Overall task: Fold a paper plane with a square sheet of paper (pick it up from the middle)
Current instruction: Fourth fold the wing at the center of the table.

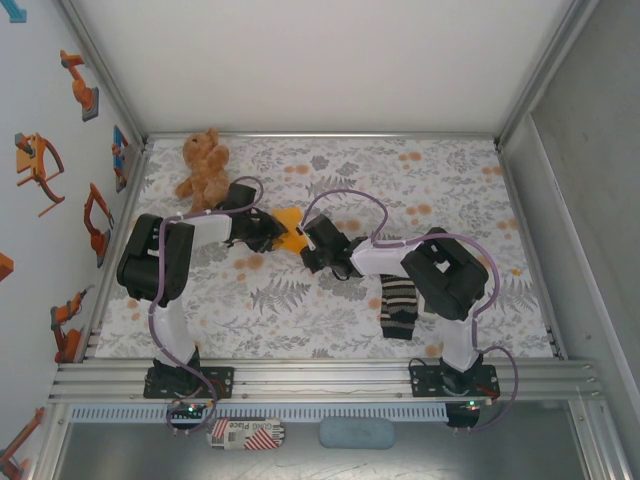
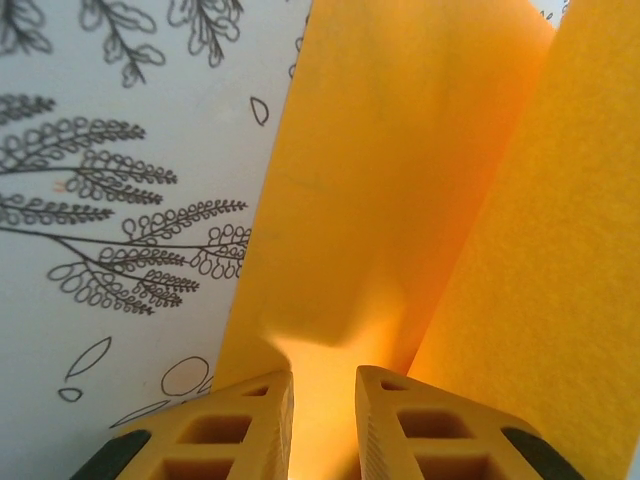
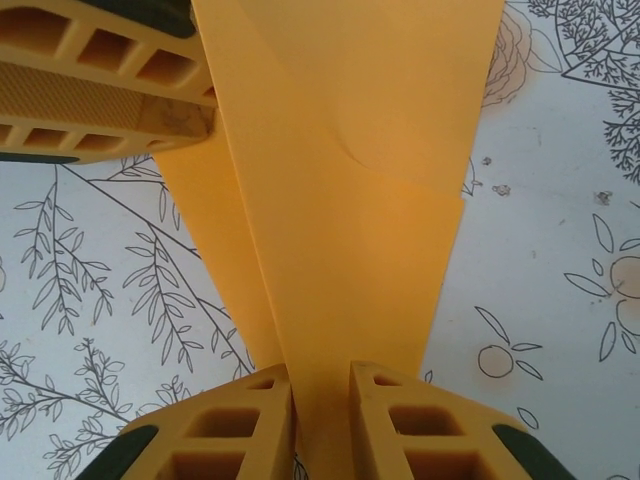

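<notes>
Nearest to the left wrist camera, the left gripper (image 2: 323, 385) has two yellow plastic fingers with a ribbed, lattice form. They are partly open over the sheet of paper (image 2: 400, 180), and the jaws do not pinch it. Beyond them the paper rises as smooth orange-yellow panels, bent along a soft crease. Behind it lies the white tablecloth (image 2: 130, 120) with thin black drawings of ferns.

In the right wrist view, the right gripper (image 3: 320, 380) is of the same kind. Its jaws are partly open at the lower end of the sheet of paper (image 3: 340, 200), which here shows flat overlapping layers with a sharp straight fold. Farther on, one finger (image 3: 90, 90) of the left gripper is beside the paper's far end.

From above, a black-and-white striped sock (image 1: 398, 305) lies on the tablecloth (image 1: 330, 310) near the right arm's base. In the middle of the table, the left gripper (image 1: 268, 232) and the right gripper (image 1: 310, 240) face each other with the sheet of paper (image 1: 291, 230) between them, not gripped by either. A brown furry teddy bear (image 1: 203, 165) sits near the far left corner.
</notes>
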You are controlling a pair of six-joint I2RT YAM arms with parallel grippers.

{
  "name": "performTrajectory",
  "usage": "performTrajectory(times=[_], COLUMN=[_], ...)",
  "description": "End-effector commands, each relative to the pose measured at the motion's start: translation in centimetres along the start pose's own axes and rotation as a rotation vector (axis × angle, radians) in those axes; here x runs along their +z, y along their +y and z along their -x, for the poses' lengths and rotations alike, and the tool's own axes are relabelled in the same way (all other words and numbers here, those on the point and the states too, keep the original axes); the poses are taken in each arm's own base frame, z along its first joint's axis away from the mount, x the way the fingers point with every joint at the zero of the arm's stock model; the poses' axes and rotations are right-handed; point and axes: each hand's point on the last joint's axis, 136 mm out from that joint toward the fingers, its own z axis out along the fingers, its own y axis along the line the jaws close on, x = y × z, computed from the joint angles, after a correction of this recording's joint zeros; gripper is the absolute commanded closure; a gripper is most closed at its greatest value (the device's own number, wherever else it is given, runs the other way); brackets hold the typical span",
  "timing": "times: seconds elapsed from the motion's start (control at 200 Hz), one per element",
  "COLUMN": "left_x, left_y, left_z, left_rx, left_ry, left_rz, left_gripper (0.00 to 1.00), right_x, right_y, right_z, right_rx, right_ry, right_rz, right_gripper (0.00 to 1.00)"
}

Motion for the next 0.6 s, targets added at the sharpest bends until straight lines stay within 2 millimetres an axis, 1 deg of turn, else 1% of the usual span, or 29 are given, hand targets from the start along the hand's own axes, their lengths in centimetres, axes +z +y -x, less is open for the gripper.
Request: performTrajectory(times=[0.0, 0.15, 0.29, 0.431, 0.596], left_x=[0.7, 0.8, 0.7, 0.8, 0.8], left_y=[2.7, 2.8, 2.7, 2.8, 2.8], left_z=[-0.6, -0.6, -0.6, -0.6, -0.6], left_rx=[-0.016, -0.015, -0.013, -0.012, -0.011], left_ry=[0.023, 0.027, 0.027, 0.027, 0.030], left_rz=[0.108, 0.113, 0.112, 0.113, 0.113], left_gripper=[0.77, 0.77, 0.77, 0.77, 0.77], right_x=[-0.3, -0.3, -0.2, -0.2, 0.1], right_y=[-0.8, -1.0, -0.5, -0.3, 0.2], right_z=[1.1, 1.3, 1.3, 1.2, 1.0], right_rx=[-0.012, -0.024, -0.031, -0.033, -0.033], right_ry=[-0.020, -0.020, -0.018, -0.014, -0.007], right_rz=[-0.052, -0.064, -0.038, -0.025, 0.001], right_gripper=[0.80, 0.81, 0.86, 0.87, 0.89])
